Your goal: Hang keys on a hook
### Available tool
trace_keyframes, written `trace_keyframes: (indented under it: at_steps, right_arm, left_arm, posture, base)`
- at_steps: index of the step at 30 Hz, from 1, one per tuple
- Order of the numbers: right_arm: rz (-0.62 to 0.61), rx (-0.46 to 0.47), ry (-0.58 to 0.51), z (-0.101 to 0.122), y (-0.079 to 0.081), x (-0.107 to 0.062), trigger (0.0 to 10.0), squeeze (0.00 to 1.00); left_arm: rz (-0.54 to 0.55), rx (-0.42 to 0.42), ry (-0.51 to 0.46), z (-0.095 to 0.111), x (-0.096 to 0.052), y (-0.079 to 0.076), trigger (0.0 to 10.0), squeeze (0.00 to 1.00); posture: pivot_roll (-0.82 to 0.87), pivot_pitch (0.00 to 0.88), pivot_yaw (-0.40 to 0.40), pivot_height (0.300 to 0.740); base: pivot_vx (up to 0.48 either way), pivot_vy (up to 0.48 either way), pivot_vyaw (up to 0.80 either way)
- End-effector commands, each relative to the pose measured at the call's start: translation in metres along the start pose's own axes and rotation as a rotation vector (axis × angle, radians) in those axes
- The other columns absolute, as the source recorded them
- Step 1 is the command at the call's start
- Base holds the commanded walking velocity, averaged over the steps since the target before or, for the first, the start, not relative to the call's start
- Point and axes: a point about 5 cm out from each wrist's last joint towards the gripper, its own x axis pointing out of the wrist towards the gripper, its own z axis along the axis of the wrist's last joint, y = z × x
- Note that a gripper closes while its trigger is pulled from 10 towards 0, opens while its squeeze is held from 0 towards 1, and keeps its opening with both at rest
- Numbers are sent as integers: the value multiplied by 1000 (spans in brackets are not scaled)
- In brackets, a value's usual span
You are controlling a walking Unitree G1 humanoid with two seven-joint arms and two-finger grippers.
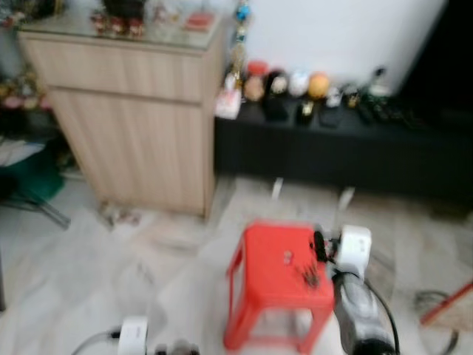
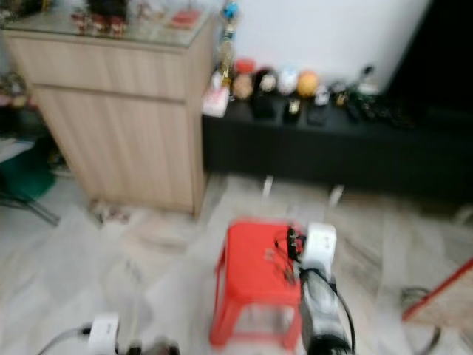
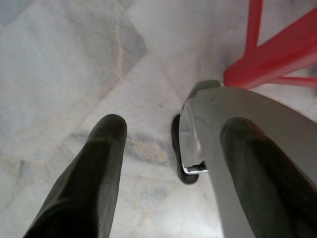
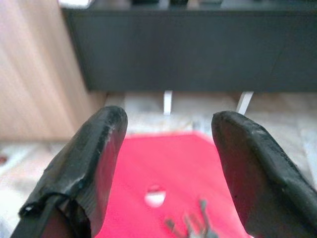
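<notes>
A bunch of keys (image 1: 310, 275) lies on the top of a red plastic stool (image 1: 270, 285), near its right edge. In the right wrist view the keys (image 4: 190, 225) sit low between the two black fingers, just in front of a small hole in the red seat (image 4: 155, 197). My right gripper (image 1: 319, 248) is open and hovers over the stool's right side, slightly above and behind the keys. My left gripper (image 3: 173, 163) hangs low at the left, open over the marble floor, with nothing between its fingers. The head views are blurred.
A wooden cabinet (image 1: 126, 111) stands at the back left. A low black bench (image 1: 332, 151) carrying several figurines (image 1: 295, 85) runs along the white wall. A red-edged panel (image 1: 447, 303) and a cable lie on the floor at right. A green object (image 1: 29, 177) sits far left.
</notes>
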Motion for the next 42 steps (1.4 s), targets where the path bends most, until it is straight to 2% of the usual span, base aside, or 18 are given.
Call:
trace_keyframes:
  at_steps: [1,5,15,28,37,42]
  right_arm:
    - [-7,0,13,-2,-3,-1,10000,0]
    - [-7,0,26,-3,-3,-1,10000,0]
    - [3,7,10,-1,0,0,10000,0]
    - [6,9,20,-2,0,0,10000,0]
    - [26,-23,17,-3,1,-1,10000,0]
    - [23,-5,21,-4,1,-2,10000,0]
  left_arm:
    - [-8,5,71,-17,-3,-1,10000,0]
    - [-6,3,72,-17,-3,-1,10000,0]
    - [-4,1,68,-16,-3,-1,10000,0]
    - [-22,-18,64,-15,-3,-3,10000,0]
    - [-25,-9,72,-16,-3,-3,10000,0]
    - [-25,-7,71,-15,-2,-3,10000,0]
  posture:
    - [28,0,-88,655]
    - [30,0,-90,655]
    - [30,8,-90,596]
    - [31,12,-90,596]
    - [30,11,-90,596]
    - [29,11,-90,596]
  base:
    - [0,0,0]
    - [0,0,0]
    - [0,0,0]
    - [0,0,0]
    - [415,0,0]
    - [422,0,329]
